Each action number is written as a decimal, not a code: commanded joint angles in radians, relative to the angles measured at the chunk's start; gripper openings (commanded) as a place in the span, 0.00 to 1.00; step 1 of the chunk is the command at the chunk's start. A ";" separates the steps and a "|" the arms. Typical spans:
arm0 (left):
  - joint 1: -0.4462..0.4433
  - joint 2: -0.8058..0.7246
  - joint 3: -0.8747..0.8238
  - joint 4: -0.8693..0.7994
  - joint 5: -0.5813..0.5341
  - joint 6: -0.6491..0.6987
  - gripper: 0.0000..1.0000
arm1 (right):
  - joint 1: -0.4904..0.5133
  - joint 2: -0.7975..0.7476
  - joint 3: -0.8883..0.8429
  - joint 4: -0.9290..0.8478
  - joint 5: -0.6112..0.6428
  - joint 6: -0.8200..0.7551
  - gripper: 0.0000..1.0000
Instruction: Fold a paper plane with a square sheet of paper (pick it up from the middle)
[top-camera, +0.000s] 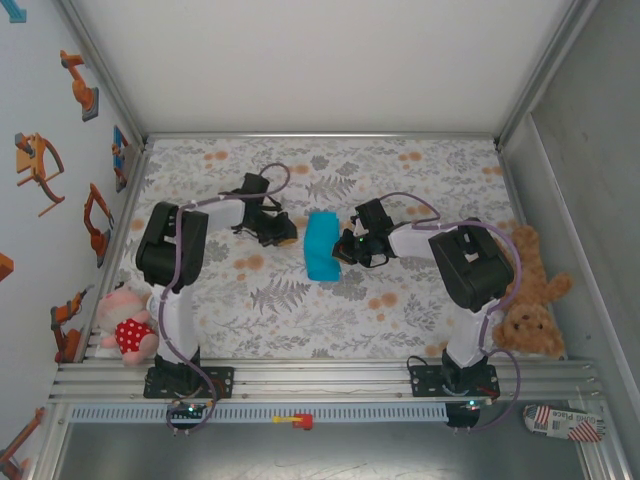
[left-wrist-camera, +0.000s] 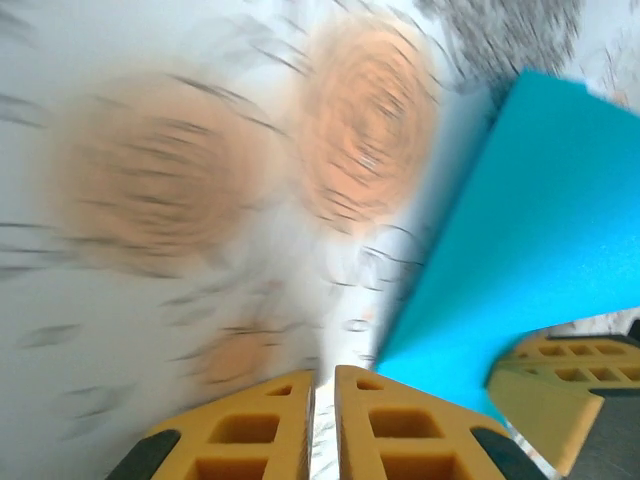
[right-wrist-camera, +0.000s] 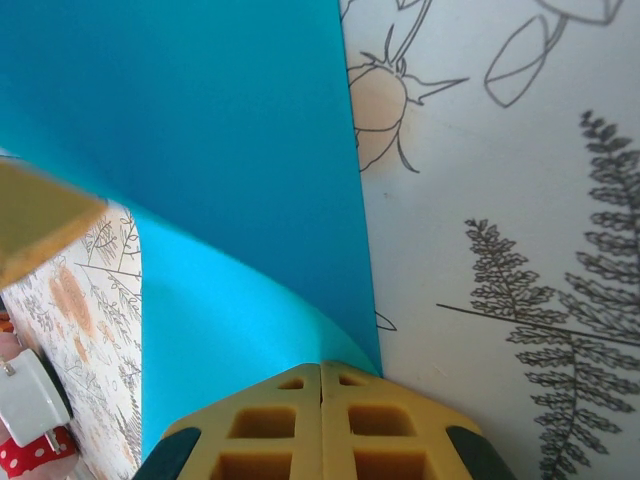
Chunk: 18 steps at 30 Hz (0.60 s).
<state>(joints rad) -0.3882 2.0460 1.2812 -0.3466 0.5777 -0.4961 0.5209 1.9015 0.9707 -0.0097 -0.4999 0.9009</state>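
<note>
paper (top-camera: 322, 245): middle of the bench (top-camera: 420, 320), one edge lifted and curled over, ready for a fold.
right fingers (right-wrist-camera: 340, 376): closed, seemingly pinching that edge to carry it across.
left fingers (left-wrist-camera: 347, 376): barely parted, empty, just beside the paper.

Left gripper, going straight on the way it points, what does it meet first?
The left gripper probably meets the floral tablecloth first, just beside the square sheet of paper; depth is blurred.
</note>
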 joint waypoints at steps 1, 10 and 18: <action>0.002 -0.088 -0.017 0.029 0.006 -0.019 0.16 | -0.005 0.089 -0.070 -0.248 0.141 -0.019 0.00; -0.123 -0.032 -0.042 0.257 0.063 -0.176 0.16 | -0.005 0.091 -0.063 -0.246 0.133 -0.025 0.00; -0.119 0.078 0.037 0.230 0.033 -0.167 0.16 | -0.005 0.104 -0.057 -0.264 0.135 -0.043 0.00</action>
<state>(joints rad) -0.5198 2.1002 1.2720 -0.1093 0.6319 -0.6628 0.5201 1.9034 0.9783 -0.0143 -0.5037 0.8875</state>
